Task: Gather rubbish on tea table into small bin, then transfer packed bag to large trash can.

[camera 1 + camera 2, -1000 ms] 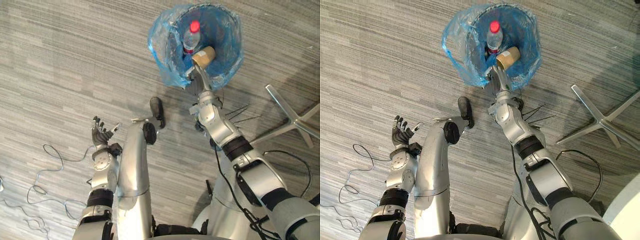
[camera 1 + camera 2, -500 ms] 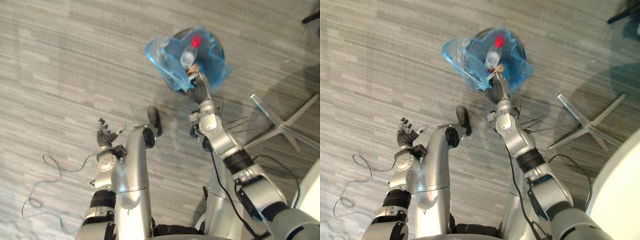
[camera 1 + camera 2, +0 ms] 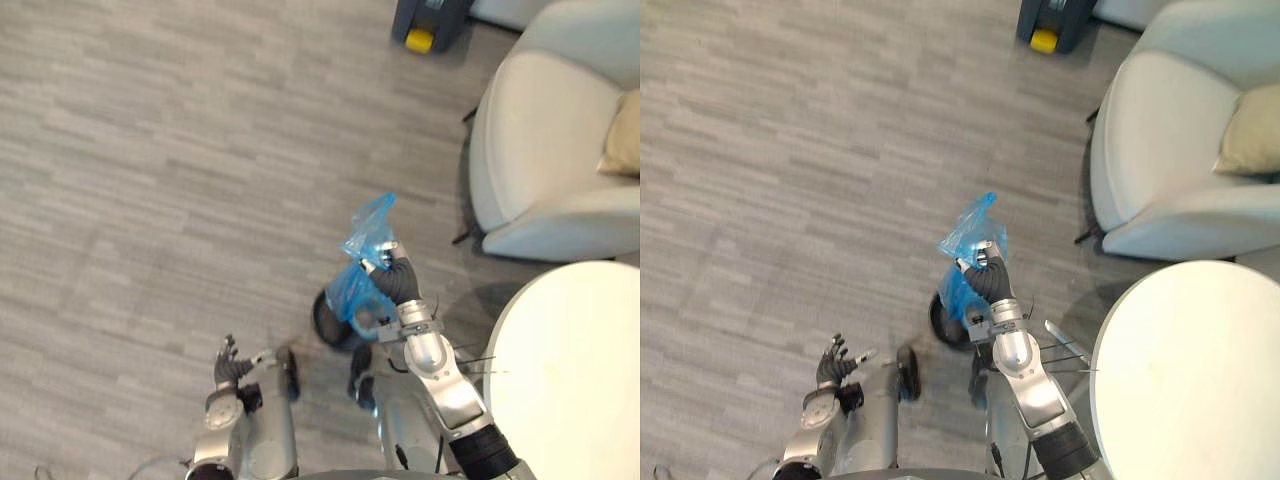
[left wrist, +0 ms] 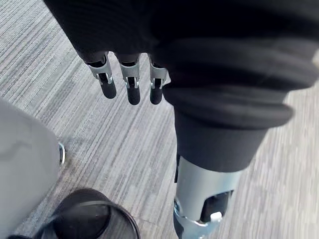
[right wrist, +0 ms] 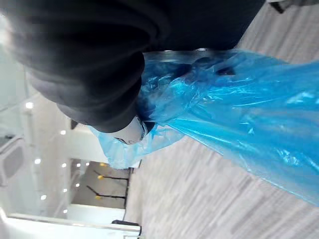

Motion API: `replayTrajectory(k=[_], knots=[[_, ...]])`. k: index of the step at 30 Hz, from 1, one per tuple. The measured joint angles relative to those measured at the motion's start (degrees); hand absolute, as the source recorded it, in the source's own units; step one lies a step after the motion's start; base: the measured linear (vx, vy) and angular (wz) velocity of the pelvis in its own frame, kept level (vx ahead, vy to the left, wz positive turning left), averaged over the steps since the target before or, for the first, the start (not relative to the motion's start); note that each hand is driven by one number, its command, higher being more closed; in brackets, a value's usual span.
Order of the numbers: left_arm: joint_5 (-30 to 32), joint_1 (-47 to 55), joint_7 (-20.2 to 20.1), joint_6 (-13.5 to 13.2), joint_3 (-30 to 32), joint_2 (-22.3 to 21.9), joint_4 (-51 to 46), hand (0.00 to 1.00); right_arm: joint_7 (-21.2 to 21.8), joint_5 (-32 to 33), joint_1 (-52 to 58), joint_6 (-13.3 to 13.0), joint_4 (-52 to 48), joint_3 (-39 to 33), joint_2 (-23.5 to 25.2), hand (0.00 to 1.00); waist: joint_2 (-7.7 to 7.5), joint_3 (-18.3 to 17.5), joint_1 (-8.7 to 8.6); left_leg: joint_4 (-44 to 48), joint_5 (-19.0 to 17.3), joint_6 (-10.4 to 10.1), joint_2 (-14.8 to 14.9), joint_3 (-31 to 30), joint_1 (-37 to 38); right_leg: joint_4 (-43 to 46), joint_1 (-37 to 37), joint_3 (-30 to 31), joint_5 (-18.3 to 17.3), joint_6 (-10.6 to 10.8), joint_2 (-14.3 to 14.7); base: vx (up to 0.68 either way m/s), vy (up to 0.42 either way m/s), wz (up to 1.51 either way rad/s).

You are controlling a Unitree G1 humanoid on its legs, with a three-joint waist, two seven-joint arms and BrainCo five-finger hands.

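Change: blue rubbish bag [image 3: 366, 235] now drawn up from small bin [image 3: 322, 320]; earlier it lined it
Right hand [image 3: 397, 282]: clenched on bag's neck
Left hand [image 3: 229, 364]: fingers relaxed, empty
Meaning: packing looks done; transfer comes next

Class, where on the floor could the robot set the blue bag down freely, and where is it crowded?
Free: the wide floor to the left of the bag, from the left hand out to the far dark box. Crowded: the narrow strip between the bin, the armchair and the round table, where the right hand holds the bag.
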Motion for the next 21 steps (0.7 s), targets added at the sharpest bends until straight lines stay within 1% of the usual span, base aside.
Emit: replayTrajectory(k=[2,4,5,6,7,8,9,10,11,12,13,14,15,16,17,18,19,20,21], knots=[[0.97,0.66,-0.05,0.16,-0.01,1.12,-0.03,0.0,1.13,0.0,-1.52,-0.04,1.49,0.03,-1.23,1.0,-0.02,0.0,0.0,-1.02,0.22,0.18,-0.4,1.54,2.25,-3.25,2.11,2.78,2.62,0.67,0.28,-0.02,0.083,-0.51],[1.17,0.69,-0.05,0.14,0.0,2.17,-0.39,0.0,1.39,0.01,-1.89,-0.16,1.53,0.03,-1.87,1.0,-0.03,0.0,-0.24,-0.85,0.51,0.65,-1.08,1.8,2.29,-4.25,1.97,4.06,4.61,1.27,0.01,-0.09,0.129,-0.38],[1.21,0.64,-0.06,0.15,0.03,2.47,-0.5,0.0,1.67,0.03,-1.92,-0.16,1.54,0.0,-1.88,1.0,-0.08,0.02,-0.25,-0.88,0.94,1.32,-1.17,1.87,2.12,-3.49,1.1,4.55,5.45,1.48,-0.02,-0.17,0.139,-0.39],[1.3,1.08,-0.09,0.18,0.27,2.72,-1.58,0.0,2.13,0.18,-1.92,-0.16,1.56,-0.01,-2.31,1.0,0.18,-0.11,-0.47,-2.46,2.12,2.58,-0.43,2.61,2.18,-2.9,0.11,4.48,6.97,1.98,0.19,-0.17,0.108,-0.19],[1.51,1.21,-0.18,0.19,0.25,3.08,-2.62,0.0,2.23,0.43,-1.88,-0.17,1.57,0.11,-2.62,1.0,0.33,-0.02,-1.07,-4.02,2.85,3.42,-0.2,3.16,2.92,7.23,-1.33,2.6,1.75,0.44,-0.48,-0.18,0.097,0.0],[1.59,1.36,-0.23,0.23,0.24,3.65,-3.38,0.0,2.23,0.47,-1.88,-0.18,1.57,0.04,-2.57,1.0,0.29,-0.04,-1.3,-4.52,3.26,3.92,-0.22,3.05,3.25,13.24,-1.52,1.75,-1.36,-0.21,-1.04,-0.15,0.071,0.33],[1.88,2.01,-0.27,0.29,0.25,3.72,-5.96,0.0,2.22,0.47,-1.91,-0.46,1.54,-0.25,-2.57,1.0,0.25,-0.06,-1.15,-5.95,3.56,4.37,-0.51,2.78,4.58,23.15,-0.5,1.28,-5.54,0.98,-1.61,-0.17,0.027,0.52],[2.17,3.44,-0.37,0.25,0.22,3.71,-9.89,0.0,2.21,0.43,-2.01,-0.88,1.49,-0.46,-2.58,1.0,0.09,-0.2,-1.04,-7.31,3.94,4.79,-1.44,1.59,5.32,28.21,1.95,1.56,-8.24,2.6,-1.54,-0.16,0.0,0.56],[2.58,4.18,-0.53,0.2,0.18,3.71,-12.04,0.0,2.21,0.43,-2.04,-1.19,1.37,-0.62,-2.56,1.0,-0.1,-0.35,-1.01,-7.95,4.21,4.78,-1.92,1.32,5.46,28.9,3.72,1.87,-9.29,3.33,-1.36,-0.19,-0.041,0.54],[3.02,5.3,-1.14,0.02,0.18,3.7,-15.13,0.0,2.19,0.44,-2.68,-1.42,1.16,-0.73,-2.7,1.0,-0.41,-0.55,-0.25,-8.46,5.1,4.66,-2.57,1.12,5.06,26.79,6.97,2.86,-10.5,3.67,-0.93,-0.21,-0.064,0.23],[3.05,6.02,-1.31,-0.17,0.19,3.66,-17.24,0.0,2.18,0.44,-4.03,-1.45,1.11,-0.93,-3.37,1.0,-0.33,-0.82,1.16,-9.3,6.37,4.47,-3.09,1.02,4.14,20.37,9.33,3.02,-13.45,2.99,-0.36,-0.23,-0.066,0.07],[3.04,6.19,-1.3,-0.19,0.2,3.31,-18.25,0.0,2.11,0.48,-4.54,-1.47,0.92,-1.27,-3.8,1.0,-0.02,-1.16,1.73,-10.0,7.39,4.22,-3.2,0.8,3.14,16.84,9.91,3.07,-14.24,2.52,0.17,-0.27,-0.061,-0.07],[3.02,6.78,-1.3,-0.31,0.19,2.66,-20.33,0.0,1.97,0.55,-5.83,-1.51,0.87,-1.34,-4.66,1.0,0.34,-2.03,1.98,-11.45,9.38,3.93,-3.32,0.23,1.11,11.45,10.31,3.03,-14.97,1.93,0.88,-0.32,-0.112,0.14],[3.02,7.25,-1.44,-0.44,0.02,1.87,-23.41,0.0,1.91,0.61,-8.48,-1.58,0.82,-1.79,-5.66,1.0,1.27,-2.56,1.9,-14.33,13.53,2.91,-3.65,-0.83,-2.05,4.46,10.23,2.92,-15.8,-0.4,2.07,-0.27,-0.102,0.29],[2.95,6.83,-1.48,-0.36,-0.1,1.05,-23.92,0.0,1.91,0.66,-9.25,-1.56,0.89,-2.45,-6.42,1.0,2.81,-2.01,1.66,-15.69,15.39,2.28,-3.13,-2.28,-2.63,3.61,9.87,1.93,-14.34,-0.98,3.18,-0.29,-0.124,0.45],[2.79,6.68,-1.61,-0.37,-0.54,0.3,-25.24,0.0,1.63,1.11,-9.26,-1.52,0.98,-3.45,-6.97,1.0,3.95,-1.75,1.75,-18.52,18.13,1.19,-2.66,-3.68,-2.61,2.52,9.69,0.94,-13.29,-1.64,4.27,-0.27,-0.104,0.5],[2.73,7.43,-1.98,-0.36,-1.51,0.16,-28.29,0.0,1.3,1.26,-9.24,-1.36,0.98,-3.5,-7.82,1.0,4.62,-1.78,1.86,-22.02,22.07,-0.88,-2.07,-5.05,-2.02,2.8,9.13,-0.53,-12.44,-2.48,5.34,-0.39,-0.165,0.56],[2.39,8.4,-2.44,-0.56,-2.37,0.44,-32.08,0.0,1.1,1.87,-9.44,-1.36,0.88,-3.49,-8.09,1.0,4.79,-1.79,1.92,-25.21,24.48,-4.13,-1.81,-5.88,-1.0,3.78,8.3,-2.04,-12.09,-3.36,5.62,-0.32,-0.129,0.5],[2.35,8.38,-2.55,-0.96,-2.85,0.57,-33.4,0.0,1.03,2.35,-9.6,-1.41,0.72,-3.58,-8.21,1.0,4.88,-1.85,1.86,-26.2,21.93,-5.73,-1.82,-6.49,-0.75,4.19,8.22,-3.03,-12.05,-4.05,5.42,-0.3,-0.097,0.62]])
